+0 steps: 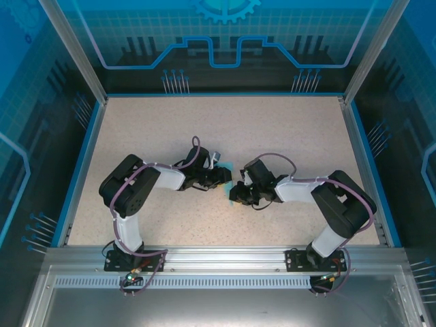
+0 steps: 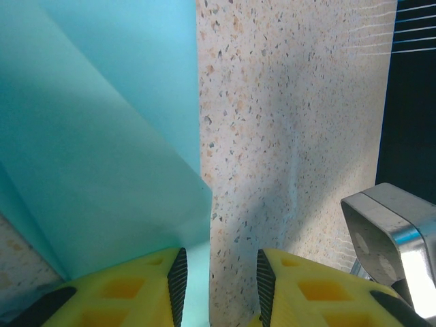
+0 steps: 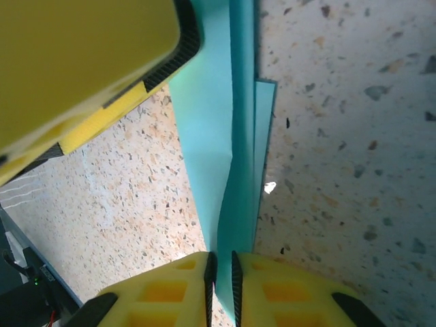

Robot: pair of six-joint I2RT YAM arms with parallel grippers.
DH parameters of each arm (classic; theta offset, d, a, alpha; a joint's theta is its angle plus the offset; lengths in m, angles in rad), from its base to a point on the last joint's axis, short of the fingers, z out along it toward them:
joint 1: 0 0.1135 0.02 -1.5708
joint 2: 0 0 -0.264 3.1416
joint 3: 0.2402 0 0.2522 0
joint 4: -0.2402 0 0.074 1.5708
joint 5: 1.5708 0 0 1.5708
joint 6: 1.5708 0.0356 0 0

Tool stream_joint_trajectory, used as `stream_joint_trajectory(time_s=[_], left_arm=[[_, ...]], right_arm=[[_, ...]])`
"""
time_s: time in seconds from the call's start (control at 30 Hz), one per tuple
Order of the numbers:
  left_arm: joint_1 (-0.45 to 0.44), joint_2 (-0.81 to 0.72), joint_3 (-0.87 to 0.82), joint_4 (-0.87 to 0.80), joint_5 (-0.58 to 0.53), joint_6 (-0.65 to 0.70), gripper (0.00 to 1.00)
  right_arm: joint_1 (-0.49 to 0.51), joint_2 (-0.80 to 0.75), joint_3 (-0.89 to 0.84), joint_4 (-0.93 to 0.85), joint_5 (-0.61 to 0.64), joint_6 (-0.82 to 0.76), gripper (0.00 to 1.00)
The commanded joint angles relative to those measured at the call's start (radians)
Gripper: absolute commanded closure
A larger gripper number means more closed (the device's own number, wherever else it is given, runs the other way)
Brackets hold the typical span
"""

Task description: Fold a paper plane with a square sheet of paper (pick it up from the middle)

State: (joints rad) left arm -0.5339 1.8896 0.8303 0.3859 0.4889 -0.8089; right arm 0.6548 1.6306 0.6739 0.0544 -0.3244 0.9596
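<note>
At the centre of the table (image 1: 286, 129), the part-folded sheet of paper (image 3: 211, 136) runs lengthwise up the right wrist view from the right pincer (image 3: 221, 272), which is closing around its raised crease. The left pincer (image 2: 218, 272), jaws apart, straddles the sheet's far edge.

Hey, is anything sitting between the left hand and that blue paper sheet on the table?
Nothing visible. The thin cyan-blue paper sheet lies directly at the left hand, its edge running into the open gap between the fingers. The right hand is closing around a raised fold of it.
</note>
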Motion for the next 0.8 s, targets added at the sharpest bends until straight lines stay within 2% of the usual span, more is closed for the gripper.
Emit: stream_joint_trajectory(time_s=[0.0,0.33,0.57,0.77], left_arm=[[-0.008,0.032,0.010,-0.071,-0.010,0.030,0.64],[-0.007,0.034,0.010,-0.080,-0.012,0.030,0.64],[-0.009,0.036,0.012,-0.085,-0.013,0.031,0.65],[-0.009,0.037,0.010,-0.089,-0.014,0.033,0.65]], right_arm=[[0.012,0.009,0.009,-0.055,0.015,-0.008,0.86],[0.022,0.041,-0.004,-0.074,0.003,-0.012,0.92],[0.034,0.045,0.025,-0.182,0.063,-0.032,0.93],[0.032,-0.056,0.011,-0.156,0.067,-0.032,0.89]])
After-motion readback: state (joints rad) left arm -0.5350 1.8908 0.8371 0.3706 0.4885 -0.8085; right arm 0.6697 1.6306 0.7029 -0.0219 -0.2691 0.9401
